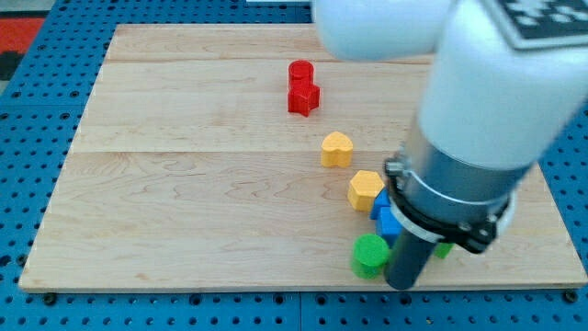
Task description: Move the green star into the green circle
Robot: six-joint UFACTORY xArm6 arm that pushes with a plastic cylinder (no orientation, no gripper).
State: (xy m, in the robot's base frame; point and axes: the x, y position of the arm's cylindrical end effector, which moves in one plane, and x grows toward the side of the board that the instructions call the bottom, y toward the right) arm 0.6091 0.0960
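Pale wooden board [211,193] is lying on a blue pegboard bench [37,110], and most of its blocks are sitting toward the view's right. I am taking the green circle [370,255] as the landmark: a round green cylinder standing near the board's bottom edge, just to the view's left of my rod.

Of the green star [445,248] only a small green sliver is showing, peeking out well to the view's right of the green circle, on the far side of my rod; its shape cannot be made out (the arm's body is covering nearly all of it).

A blue block [386,221] is sitting just above and to the right of the green circle, half hidden, so its shape is unclear too. A yellow hexagon-like block [366,189] is lying above the circle, a yellow heart [337,148] farther up and left, and a red cylinder [300,72] touching a second red block [303,97] well above, toward the view's top.

My arm is reaching down from the top right, its white and grey body filling that corner. My tip [401,284] is resting just to the right of the green circle, between it and the green sliver; whether it is touching either, I cannot tell. It is a bare rod, holding nothing.
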